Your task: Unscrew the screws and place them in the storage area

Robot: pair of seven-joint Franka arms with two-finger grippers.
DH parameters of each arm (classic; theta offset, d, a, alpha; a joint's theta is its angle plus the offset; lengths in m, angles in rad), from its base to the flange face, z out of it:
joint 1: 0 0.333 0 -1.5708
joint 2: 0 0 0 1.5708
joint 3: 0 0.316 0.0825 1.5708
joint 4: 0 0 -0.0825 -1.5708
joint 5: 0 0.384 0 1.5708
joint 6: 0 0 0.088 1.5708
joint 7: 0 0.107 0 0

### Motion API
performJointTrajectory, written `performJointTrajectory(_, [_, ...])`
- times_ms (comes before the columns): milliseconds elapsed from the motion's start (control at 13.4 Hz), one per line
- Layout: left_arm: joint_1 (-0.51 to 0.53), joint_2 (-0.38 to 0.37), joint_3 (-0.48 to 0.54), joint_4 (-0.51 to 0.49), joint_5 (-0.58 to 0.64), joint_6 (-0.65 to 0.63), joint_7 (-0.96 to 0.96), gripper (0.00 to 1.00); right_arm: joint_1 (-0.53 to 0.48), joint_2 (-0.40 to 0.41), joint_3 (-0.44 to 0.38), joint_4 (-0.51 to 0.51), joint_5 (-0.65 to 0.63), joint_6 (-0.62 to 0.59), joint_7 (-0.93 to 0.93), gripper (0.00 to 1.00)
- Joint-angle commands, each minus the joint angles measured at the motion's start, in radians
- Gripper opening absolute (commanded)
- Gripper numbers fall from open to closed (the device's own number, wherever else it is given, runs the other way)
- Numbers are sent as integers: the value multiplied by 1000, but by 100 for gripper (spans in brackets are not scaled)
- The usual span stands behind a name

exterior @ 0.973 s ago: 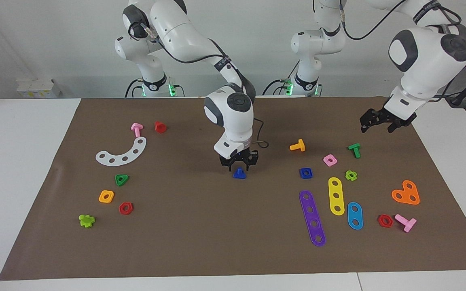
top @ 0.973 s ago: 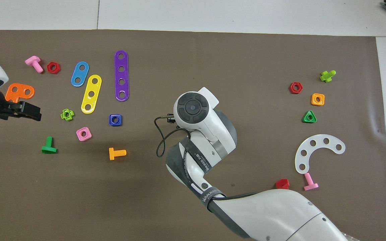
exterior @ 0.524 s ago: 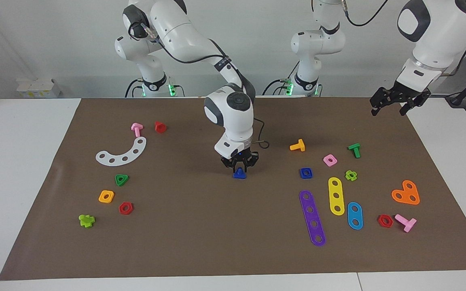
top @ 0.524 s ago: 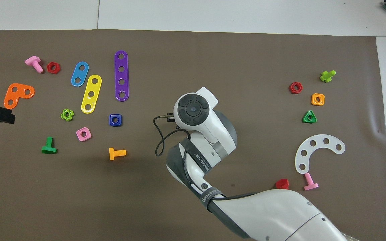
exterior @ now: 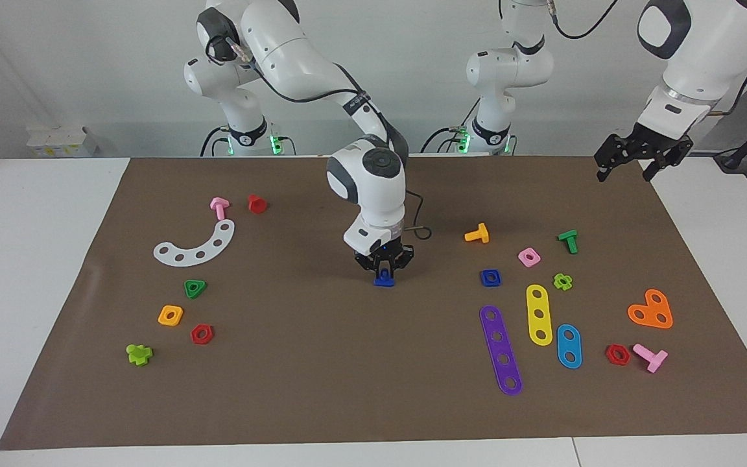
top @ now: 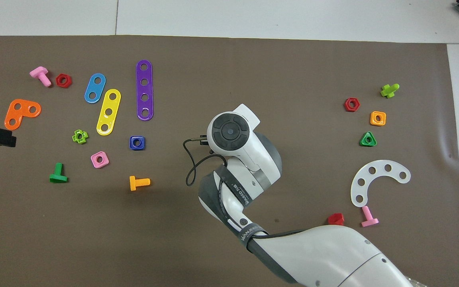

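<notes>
1. The blue screw (exterior: 383,279) sits on the brown mat (exterior: 321,363) at mid-desk, with its triangular head down on the mat and its shaft up. In the overhead view the right arm's wrist hides it.
2. The right gripper (exterior: 384,267) points straight down over the screw. Its fingertips are still closing around the screw's shaft, while the head rests on the mat or just above it; I cannot tell which.
3. In the facing view, at 3 o'clock of the screw and well apart, lies a blue nut (exterior: 490,277). An orange bolt (exterior: 477,234) lies at about 2 o'clock.
4. Toward the left arm's end lie a pink nut (exterior: 529,257), a green bolt (exterior: 568,240), a purple strip (exterior: 500,349), a yellow strip (exterior: 539,314) and a blue strip (exterior: 569,346).
5. At 9 o'clock of the screw, toward the right arm's end, lie a white arc (exterior: 196,245), a green triangle nut (exterior: 195,288), an orange nut (exterior: 170,315) and a red nut (exterior: 201,334).
6. The left gripper (exterior: 633,162) hangs released, jaws apart and holding nothing, high over the mat's corner at the left arm's end, at about 2 o'clock of the screw. The left arm waits there.
</notes>
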Motion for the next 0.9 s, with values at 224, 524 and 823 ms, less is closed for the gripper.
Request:
performJointTrajectory(224, [2,-11,-1,-6,22,3,2,100,-67,-115,-8,-108,-20,33,14,0])
performJointTrajectory(524, [0,-14,-1,-8,24,5,0,100,-204,-274,-8,-301,-20,108,-34,0])
performJointTrajectory(823, [3,-14,0,-9,22,3,3,100,-365,-314,-6,-402,-20,140,-191,0])
